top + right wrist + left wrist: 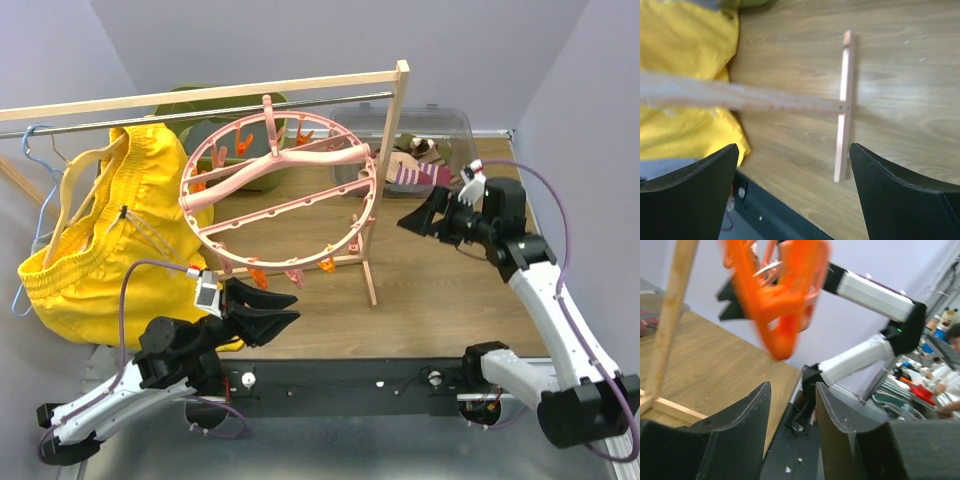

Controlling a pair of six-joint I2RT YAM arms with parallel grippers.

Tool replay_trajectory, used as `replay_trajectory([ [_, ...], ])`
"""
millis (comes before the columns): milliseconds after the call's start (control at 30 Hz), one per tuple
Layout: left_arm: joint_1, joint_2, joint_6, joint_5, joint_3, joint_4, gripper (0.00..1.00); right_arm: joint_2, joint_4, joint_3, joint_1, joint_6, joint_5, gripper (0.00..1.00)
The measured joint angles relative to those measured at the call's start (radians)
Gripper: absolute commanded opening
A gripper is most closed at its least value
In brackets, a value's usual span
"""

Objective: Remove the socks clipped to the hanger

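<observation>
The round pink hanger (285, 195) hangs tilted from the wooden rack's bar, with small orange clips (258, 272) around its rim. No sock shows on the clips in view. A pinkish sock with purple stripes (412, 174) lies at the front of the clear bin (455, 125), just right of the hanger. My right gripper (418, 212) (793, 147) hovers beside that sock, wide open and holding nothing. My left gripper (296, 308) (792, 387) sits below the hanger's near rim, jaws apart and empty. A blurred orange clip (782, 295) hangs just above them.
Big yellow shorts (110, 240) (685, 75) hang at the left on a tan wooden hanger (35, 150). The rack's wooden post (385, 185) and foot (844, 105) stand between my arms. An olive-green tub (215, 125) sits behind the hanger. More fabric (425, 148) lies in the bin.
</observation>
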State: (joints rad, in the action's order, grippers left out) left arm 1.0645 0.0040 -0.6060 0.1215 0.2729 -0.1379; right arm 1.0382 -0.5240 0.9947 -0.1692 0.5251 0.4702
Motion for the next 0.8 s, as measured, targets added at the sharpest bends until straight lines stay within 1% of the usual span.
replay_trajectory([
  [133,0.0,0.0,0.016,-0.065,-0.065,-0.064,0.49,-0.13,0.113,-0.182,0.0,0.084,0.117,1.0],
  [167,0.0,0.0,0.015,-0.086,-0.088,-0.086,0.49,-0.15,0.124,-0.206,0.0,0.095,0.13,1.0],
  [200,0.0,-0.001,0.006,-0.105,-0.142,-0.148,0.49,-0.173,0.138,-0.237,0.0,0.112,0.143,1.0],
  [333,0.0,0.004,-0.052,-0.161,-0.235,-0.232,0.48,-0.266,0.234,-0.389,-0.002,0.176,0.16,1.0],
  [500,0.0,0.004,-0.168,-0.243,-0.233,-0.364,0.48,-0.318,0.341,-0.557,-0.002,0.237,0.142,1.0],
  [567,0.0,0.003,-0.213,-0.272,-0.233,-0.396,0.48,-0.354,0.398,-0.65,-0.002,0.27,0.119,1.0],
  [800,0.0,0.003,-0.28,-0.335,-0.232,-0.406,0.47,-0.44,0.571,-0.9,-0.002,0.367,0.062,1.0],
])
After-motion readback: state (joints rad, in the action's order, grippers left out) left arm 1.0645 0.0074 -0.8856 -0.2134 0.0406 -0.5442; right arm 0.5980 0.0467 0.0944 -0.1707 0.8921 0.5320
